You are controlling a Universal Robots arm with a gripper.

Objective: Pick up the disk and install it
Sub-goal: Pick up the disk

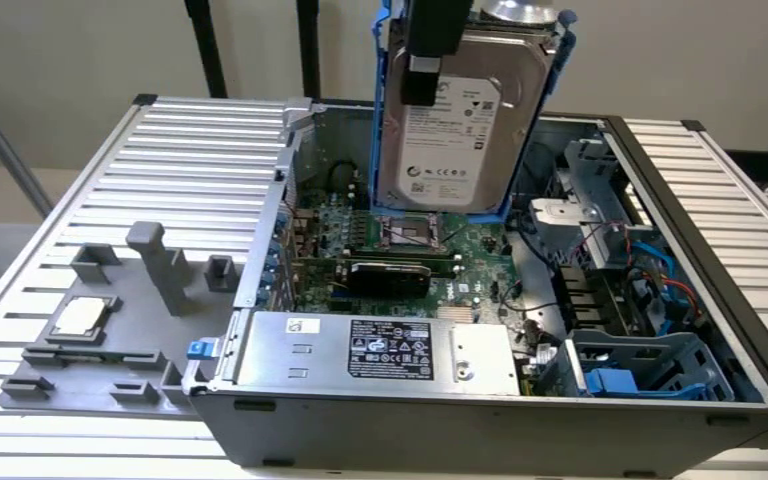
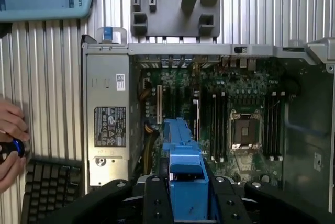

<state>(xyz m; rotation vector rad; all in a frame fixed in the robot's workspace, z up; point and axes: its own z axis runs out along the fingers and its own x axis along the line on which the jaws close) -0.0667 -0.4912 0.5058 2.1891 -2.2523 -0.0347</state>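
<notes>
A black two-fingered robot gripper [image 1: 427, 85] is clamped on the top edge of the disk [image 1: 458, 130], one finger lying across its labelled face. The disk hangs upright beneath the gripper, raised above the middle of the case. It is a flat silver-grey metal rectangle with a white printed label, edged by blue plastic carrier rails.

Directly below sits the open dark grey metal computer case [image 1: 491, 430]. Inside are a green motherboard [image 1: 357, 215] with a square processor socket, a large silver box with a black label [image 1: 384, 348] along the near wall, and a blue-grey plastic drive cage [image 1: 651, 360] in the near corner at the exterior view's right.

Beside the case, at the exterior view's left, a grey moulded fixture tray [image 1: 91, 370] holds a small square silver chip [image 1: 77, 318]. Everything rests on a ribbed aluminium table [image 1: 211, 140].
</notes>
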